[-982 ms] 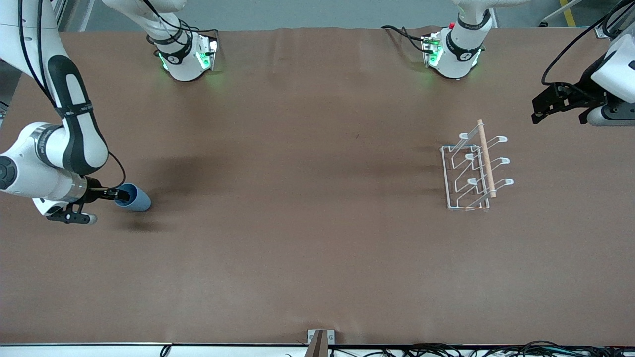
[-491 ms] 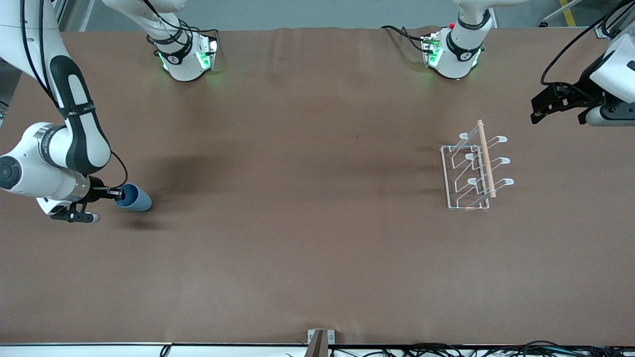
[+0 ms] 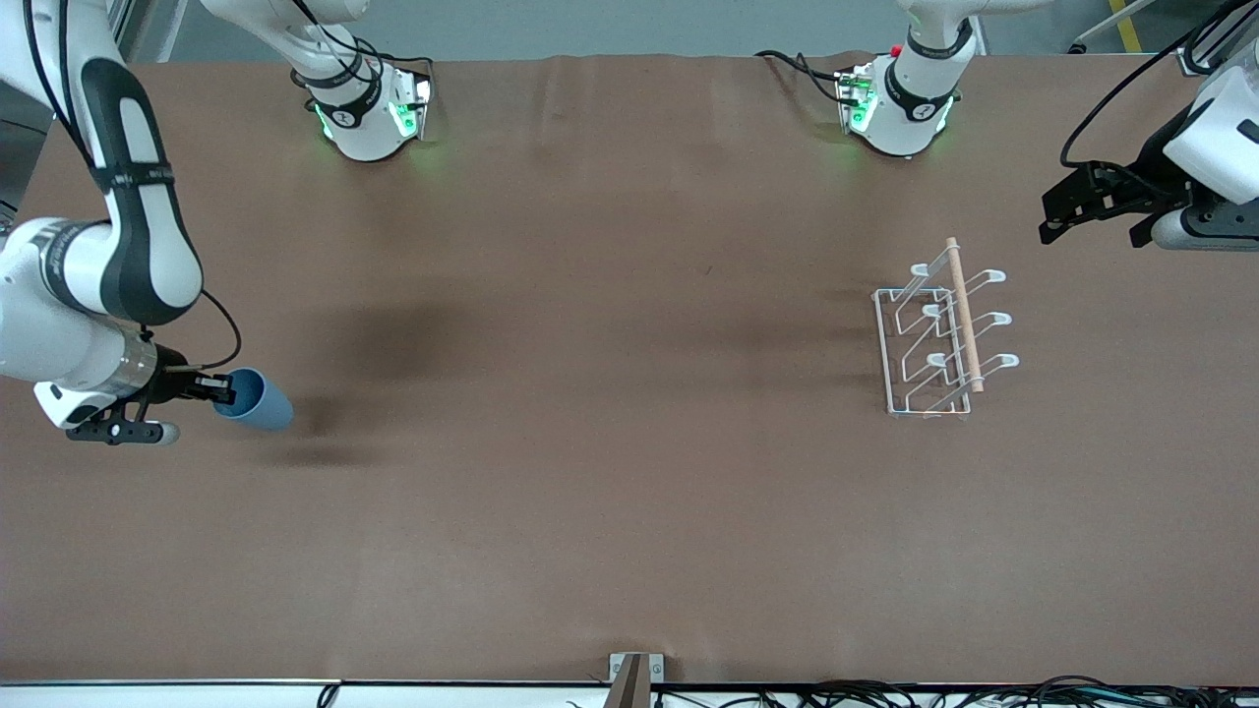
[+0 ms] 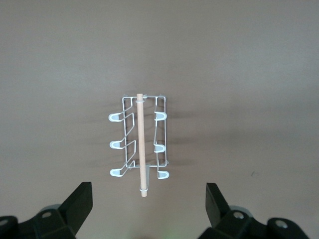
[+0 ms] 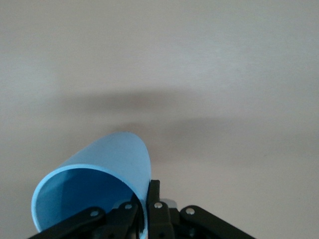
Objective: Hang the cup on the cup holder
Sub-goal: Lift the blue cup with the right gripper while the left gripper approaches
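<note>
The light-blue cup hangs on its side in my right gripper, which is shut on the cup's rim, one finger inside and one outside, above the table at the right arm's end. In the right wrist view the cup fills the lower part, pinched at my right gripper. The white wire cup holder with its wooden rod stands on the table toward the left arm's end. My left gripper is open and empty, hovering beside the holder. The left wrist view shows the holder between my open fingers.
The brown table is bare between cup and holder. The two arm bases stand along the table edge farthest from the front camera. A small bracket sits at the edge nearest the camera.
My right gripper has lifted the cup off the table and drawn it slightly toward the right arm's end. My left gripper has shifted a little over the table.
</note>
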